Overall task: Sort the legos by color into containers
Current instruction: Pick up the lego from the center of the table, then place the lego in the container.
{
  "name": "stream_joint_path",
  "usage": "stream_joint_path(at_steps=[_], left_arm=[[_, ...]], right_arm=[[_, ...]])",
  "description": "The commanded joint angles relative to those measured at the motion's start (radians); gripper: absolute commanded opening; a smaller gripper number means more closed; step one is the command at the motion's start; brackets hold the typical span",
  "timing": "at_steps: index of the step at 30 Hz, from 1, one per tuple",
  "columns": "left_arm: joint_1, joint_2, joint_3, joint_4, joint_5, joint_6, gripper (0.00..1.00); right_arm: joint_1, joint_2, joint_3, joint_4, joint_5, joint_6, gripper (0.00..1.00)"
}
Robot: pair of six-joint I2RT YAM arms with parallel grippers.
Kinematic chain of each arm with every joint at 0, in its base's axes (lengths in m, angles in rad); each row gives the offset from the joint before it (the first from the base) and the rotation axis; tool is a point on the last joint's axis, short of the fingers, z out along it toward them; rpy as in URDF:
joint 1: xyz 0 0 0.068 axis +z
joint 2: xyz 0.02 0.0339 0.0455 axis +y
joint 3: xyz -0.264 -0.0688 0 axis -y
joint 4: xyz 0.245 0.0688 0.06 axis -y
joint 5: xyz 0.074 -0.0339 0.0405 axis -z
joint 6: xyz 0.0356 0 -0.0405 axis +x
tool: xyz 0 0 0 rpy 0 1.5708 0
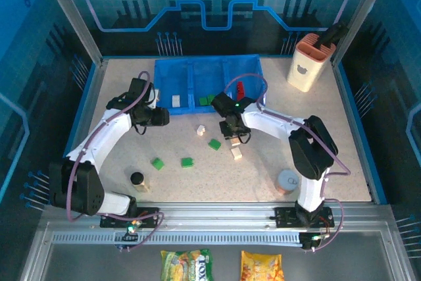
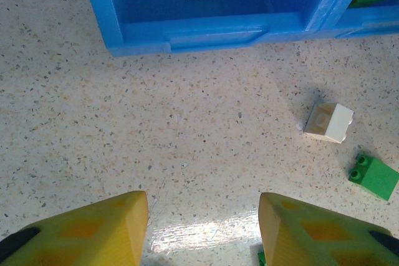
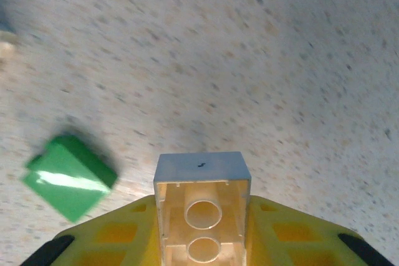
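My right gripper (image 3: 202, 241) is shut on a cream lego (image 3: 202, 207), its hollow underside facing the camera, lifted off the table. A green lego (image 3: 70, 175) lies to its left. In the top view my right gripper (image 1: 233, 141) hangs just right of a green lego (image 1: 214, 143). My left gripper (image 2: 204, 228) is open over bare table in front of the blue containers (image 2: 187, 32); from above it (image 1: 161, 118) sits by the tray's (image 1: 164, 70) left front corner. The tray holds a white lego (image 1: 176, 101), green ones (image 1: 207, 100) and red ones (image 1: 241, 87).
Loose on the table are a white lego (image 1: 201, 129), a cream one and three green ones (image 1: 157, 162) (image 1: 187, 161). A black cylinder (image 1: 137, 178) stands front left and a silver can (image 1: 287, 181) front right. A peach-and-white holder (image 1: 310, 62) is at the back right.
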Motion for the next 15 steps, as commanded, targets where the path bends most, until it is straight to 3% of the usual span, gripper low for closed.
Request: stream_joint_path(at_steps=[1,6,15], left_arm=[[0.010,0.006,0.008,-0.013,0.015,0.014,0.51],[0.010,0.003,0.008,-0.011,0.020,0.014,0.51],[0.010,-0.005,0.008,-0.010,0.022,0.010,0.51]], right_arm=[[0.037,0.047,0.081,-0.011,-0.017,-0.004,0.34],[0.075,0.090,0.165,0.091,-0.070,-0.007,0.34],[0.131,0.154,0.201,0.396,-0.003,0.036,0.26]])
